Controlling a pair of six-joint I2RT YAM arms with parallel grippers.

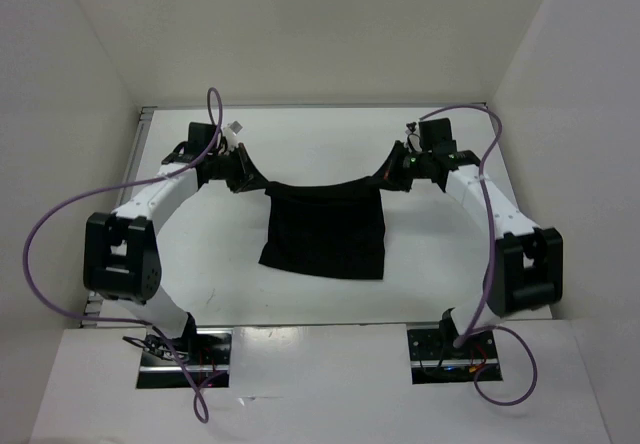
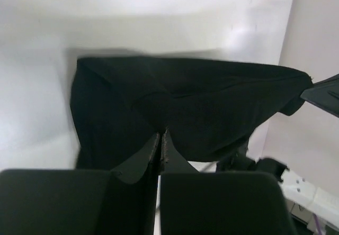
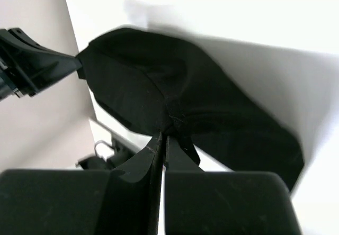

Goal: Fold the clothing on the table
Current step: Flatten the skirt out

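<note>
The black clothing (image 1: 325, 229) hangs stretched between both grippers above the white table (image 1: 420, 274), its top edge sagging in the middle and its lower part trailing toward the near side. My left gripper (image 1: 250, 176) is shut on the garment's far left corner. In the left wrist view the clothing (image 2: 185, 108) spreads out from the shut left gripper (image 2: 161, 134). My right gripper (image 1: 385, 176) is shut on the far right corner. In the right wrist view the pinched clothing (image 3: 175, 92) bunches at the right gripper (image 3: 163, 135).
White walls close in the table on the left, back and right. Purple cables (image 1: 40, 224) loop beside both arms. The arm bases (image 1: 185, 349) sit in cut-outs at the near edge. The opposite gripper (image 3: 32, 68) shows in each wrist view.
</note>
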